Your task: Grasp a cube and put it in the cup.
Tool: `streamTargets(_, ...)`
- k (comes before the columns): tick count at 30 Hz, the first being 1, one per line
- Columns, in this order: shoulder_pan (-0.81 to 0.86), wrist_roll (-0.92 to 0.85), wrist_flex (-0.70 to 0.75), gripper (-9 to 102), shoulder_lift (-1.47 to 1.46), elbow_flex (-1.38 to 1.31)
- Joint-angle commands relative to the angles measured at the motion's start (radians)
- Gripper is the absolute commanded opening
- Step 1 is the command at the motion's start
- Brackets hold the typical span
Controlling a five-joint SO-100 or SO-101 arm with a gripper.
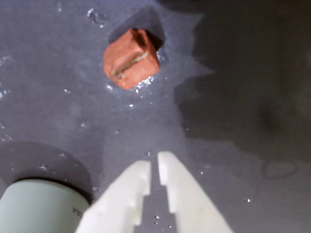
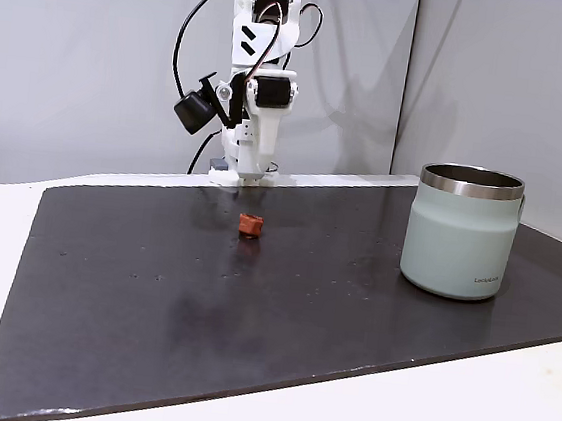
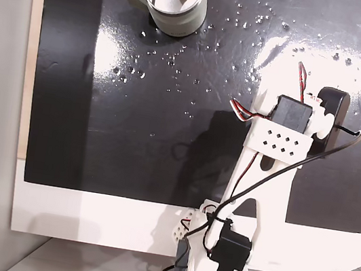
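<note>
The cube (image 1: 131, 59), a small reddish-brown block with a pale groove, lies on the dark mat ahead of my gripper (image 1: 154, 166) in the wrist view. The white fingers (image 1: 182, 194) stand almost together with nothing between them. In a fixed view the gripper (image 2: 248, 179) points down near the mat's rear edge, just behind the cube (image 2: 250, 224) and apart from it. The cup (image 2: 462, 233), a pale mint-green mug with a steel rim, stands upright far to the right there; it also sits at the top of another fixed view as the cup (image 3: 171, 0), and its base corner shows as the cup (image 1: 39, 206).
A dark glossy mat (image 2: 201, 303) covers the white table (image 2: 501, 415). Small specks or droplets (image 3: 254, 20) glint on the mat near the cup. From above, the arm (image 3: 276, 140) stretches over the mat's lower right part.
</note>
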Motion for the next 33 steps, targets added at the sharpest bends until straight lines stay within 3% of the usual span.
streamTargets(1,0.018,-0.006,0.002,5,0.002,-0.072)
streamTargets(11,0.041,0.008,0.003,26,-0.032,-0.092)
streamTargets(33,0.052,-0.020,0.002,26,-0.236,-0.147)
